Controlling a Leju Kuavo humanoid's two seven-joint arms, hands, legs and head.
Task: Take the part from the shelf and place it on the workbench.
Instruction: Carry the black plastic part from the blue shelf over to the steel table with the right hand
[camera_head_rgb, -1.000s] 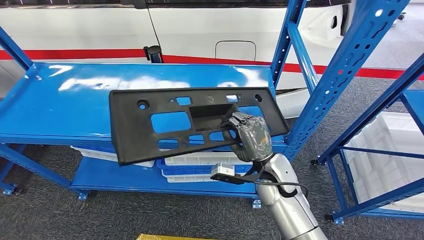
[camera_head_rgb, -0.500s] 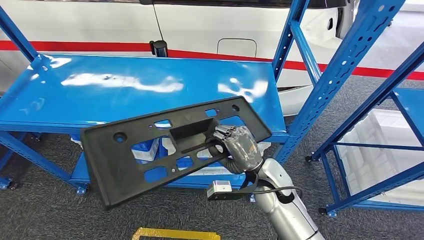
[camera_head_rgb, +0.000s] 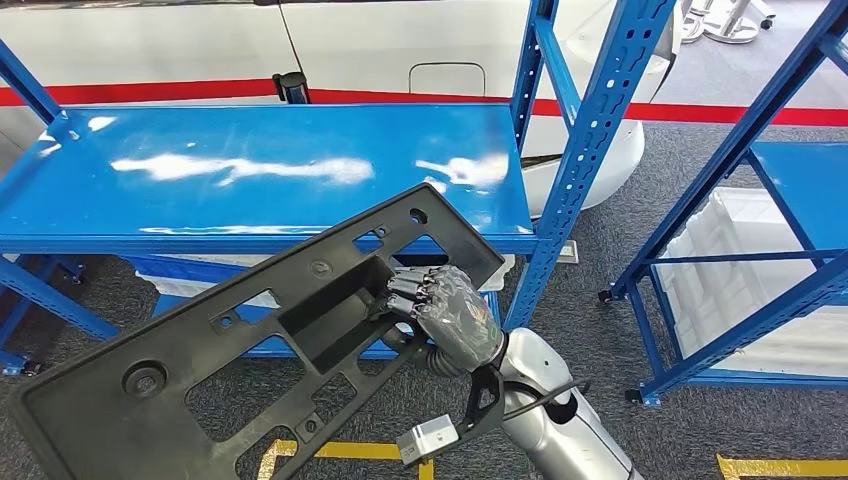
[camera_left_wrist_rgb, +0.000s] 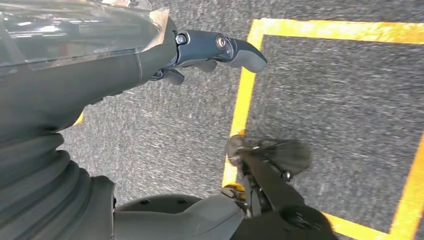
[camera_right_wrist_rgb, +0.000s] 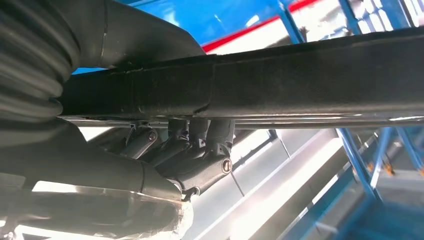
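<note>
The right hand (camera_head_rgb: 450, 315) held the black part (camera_head_rgb: 260, 345) by the raised rim of its middle recess, with the fingers (camera_head_rgb: 412, 290) curled over that rim. In the right wrist view the dark fingers (camera_right_wrist_rgb: 200, 145) were hooked around the long black edge of the part (camera_right_wrist_rgb: 280, 85), so the hold was closed on the part. The part was a long flat plate with several cut-outs and round holes. It was tilted, its far corner high and near the front edge of the blue shelf (camera_head_rgb: 270, 170), its near end low toward the lower left corner of the head view, above the grey carpet floor (camera_head_rgb: 620, 340). It lay on nothing and was apart from the shelf surface. The shelf top was glossy and bare where it showed. A blue perforated upright (camera_head_rgb: 595, 130) stood just to the right of the part's high corner, near it but apart. Further right stood a second blue rack (camera_head_rgb: 790, 170) with a white bin (camera_head_rgb: 740, 270) under it, and open carpet lay between the two racks. Behind the shelf stood a white car body (camera_head_rgb: 400, 45) behind a red barrier belt. Yellow tape lines (camera_head_rgb: 345, 452) crossed the floor below the part. The left hand (camera_left_wrist_rgb: 150, 55) hung over the carpet and the yellow tape (camera_left_wrist_rgb: 242, 100); its fingers (camera_left_wrist_rgb: 235, 50) were stretched out, apart, and held nothing.
</note>
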